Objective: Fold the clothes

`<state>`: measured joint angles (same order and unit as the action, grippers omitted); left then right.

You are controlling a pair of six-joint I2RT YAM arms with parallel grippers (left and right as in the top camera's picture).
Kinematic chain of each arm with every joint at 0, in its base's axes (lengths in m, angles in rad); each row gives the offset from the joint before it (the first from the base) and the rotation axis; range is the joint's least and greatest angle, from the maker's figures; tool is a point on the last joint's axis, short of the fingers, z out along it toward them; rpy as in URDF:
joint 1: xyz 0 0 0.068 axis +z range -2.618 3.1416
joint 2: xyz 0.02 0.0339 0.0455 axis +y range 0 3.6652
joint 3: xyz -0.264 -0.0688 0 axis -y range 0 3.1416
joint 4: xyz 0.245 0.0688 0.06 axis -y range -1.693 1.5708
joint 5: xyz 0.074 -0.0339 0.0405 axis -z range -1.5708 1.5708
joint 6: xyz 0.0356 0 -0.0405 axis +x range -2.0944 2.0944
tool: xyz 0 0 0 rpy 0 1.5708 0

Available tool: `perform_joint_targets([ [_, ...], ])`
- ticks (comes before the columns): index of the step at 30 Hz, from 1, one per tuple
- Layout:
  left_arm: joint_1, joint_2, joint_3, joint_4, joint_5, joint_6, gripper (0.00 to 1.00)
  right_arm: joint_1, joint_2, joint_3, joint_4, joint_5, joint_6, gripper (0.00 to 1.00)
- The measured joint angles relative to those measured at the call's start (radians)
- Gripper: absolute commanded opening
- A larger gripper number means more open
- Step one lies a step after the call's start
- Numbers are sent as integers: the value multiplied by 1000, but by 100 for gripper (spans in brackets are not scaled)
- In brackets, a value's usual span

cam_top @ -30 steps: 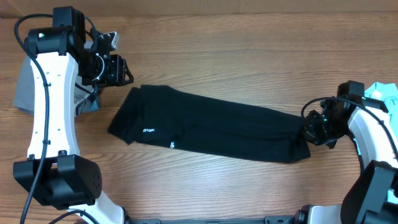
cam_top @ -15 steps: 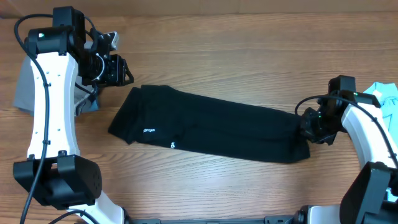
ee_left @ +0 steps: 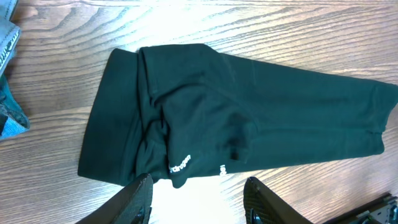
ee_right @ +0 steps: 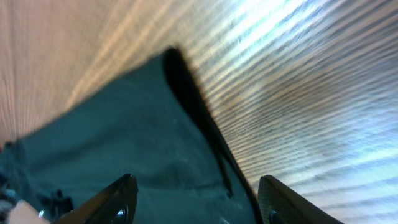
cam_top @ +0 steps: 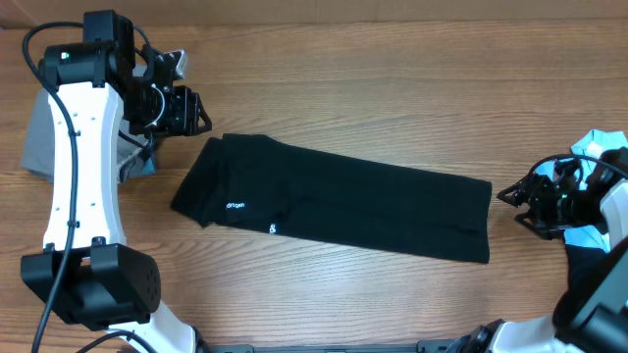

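The black shirt (cam_top: 334, 201) lies on the wooden table as a long folded strip, with tiny white lettering near its left end. My left gripper (cam_top: 201, 114) hovers open above the table, beyond the shirt's upper left corner. In the left wrist view the shirt (ee_left: 236, 112) fills the middle, and the open left gripper (ee_left: 199, 202) has nothing between its fingers. My right gripper (cam_top: 510, 210) stands open just right of the shirt's right edge, apart from it. The right wrist view shows the shirt's hem (ee_right: 124, 143) below the open, empty right gripper (ee_right: 199, 202).
A grey garment (cam_top: 39, 137) and a bluish one (cam_top: 137, 165) lie at the far left beside the left arm. A light-blue garment (cam_top: 601, 147) sits at the right edge behind the right arm. Bare wood surrounds the shirt.
My right gripper has opened, let go of the shirt's right end and drawn back to the right. That end now lies flat. The left arm has not moved.
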<state>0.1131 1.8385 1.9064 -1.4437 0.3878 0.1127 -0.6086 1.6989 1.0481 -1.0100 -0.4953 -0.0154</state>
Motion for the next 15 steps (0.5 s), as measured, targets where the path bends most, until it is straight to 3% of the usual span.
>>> perform_joint_targets([
  [8, 0, 0, 0, 0, 0, 3, 51, 20, 187, 1, -37, -56, -61, 64],
  [13, 0, 0, 0, 0, 0, 3, 51, 87, 195, 0, -15, -59, -68, 46],
  [14, 0, 0, 0, 0, 0, 3, 51, 109, 196, 0, -9, -54, -68, 35],
  [15, 0, 0, 0, 0, 0, 3, 51, 132, 196, 0, -7, -46, -67, 34],
])
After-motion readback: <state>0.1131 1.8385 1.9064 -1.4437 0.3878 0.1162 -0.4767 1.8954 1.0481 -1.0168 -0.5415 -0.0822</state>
